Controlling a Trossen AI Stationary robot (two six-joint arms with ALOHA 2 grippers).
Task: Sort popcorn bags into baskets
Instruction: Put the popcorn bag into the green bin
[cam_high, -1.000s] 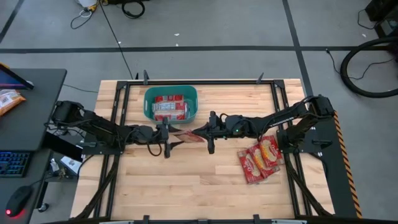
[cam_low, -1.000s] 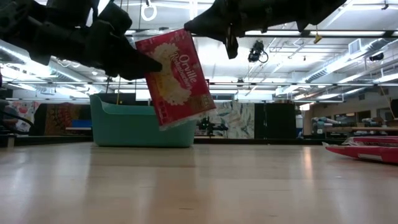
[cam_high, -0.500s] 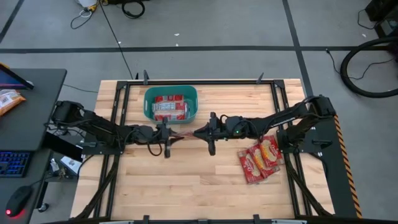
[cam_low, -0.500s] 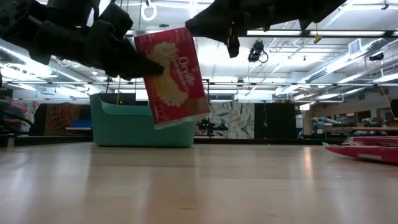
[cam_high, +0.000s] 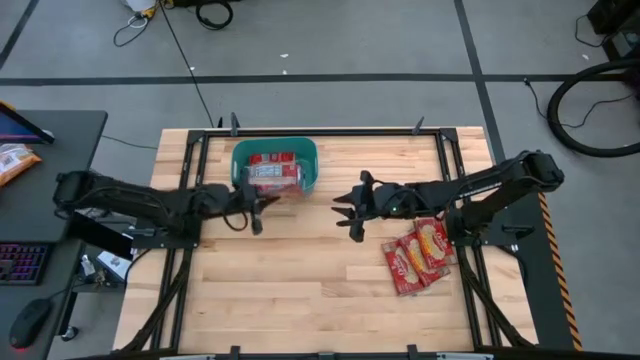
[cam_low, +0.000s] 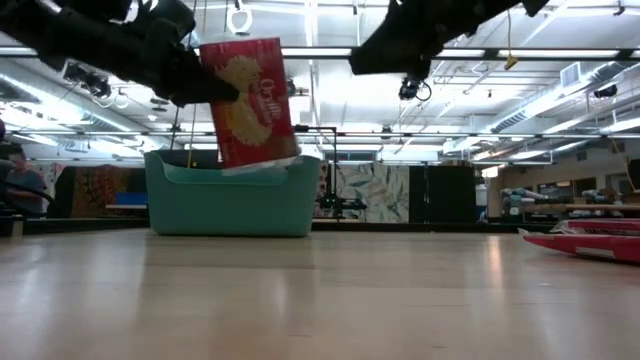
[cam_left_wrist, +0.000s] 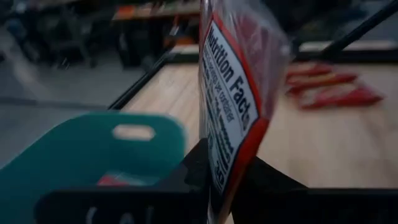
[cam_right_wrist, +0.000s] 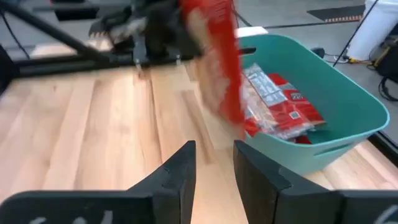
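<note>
My left gripper (cam_high: 262, 203) is shut on a red popcorn bag (cam_low: 245, 100) held upright above the near wall of the teal basket (cam_high: 240, 152). The basket stands at the table's far middle and holds several popcorn bags (cam_high: 272, 172). The held bag shows edge-on in the left wrist view (cam_left_wrist: 233, 106), with the basket (cam_left_wrist: 81, 155) beyond it. My right gripper (cam_high: 342, 207) hovers open to the right of the basket with nothing between its fingers (cam_right_wrist: 180, 171). More popcorn bags (cam_high: 420, 255) lie flat at the table's right. My left gripper pinches the bag's left edge (cam_low: 222, 92) between its two fingers, about halfway up. The fingers come level from the table's left. The bag stands upright with a slight tilt, lifted clear of the table, its lower edge (cam_low: 262, 162) at the height of the basket's rim.
Black frame rails (cam_high: 200, 170) run along the table's sides. A dark desk (cam_high: 60, 130) with an orange snack bag (cam_high: 15, 160) and a keyboard stands to the left. Bare wood (cam_high: 300, 290) fills the table's near half.
My left gripper has carried the popcorn bag toward the table's far left, to the basket, and the bag has turned more upright. My right gripper has let go of the bag and drawn back toward the table's right edge.
</note>
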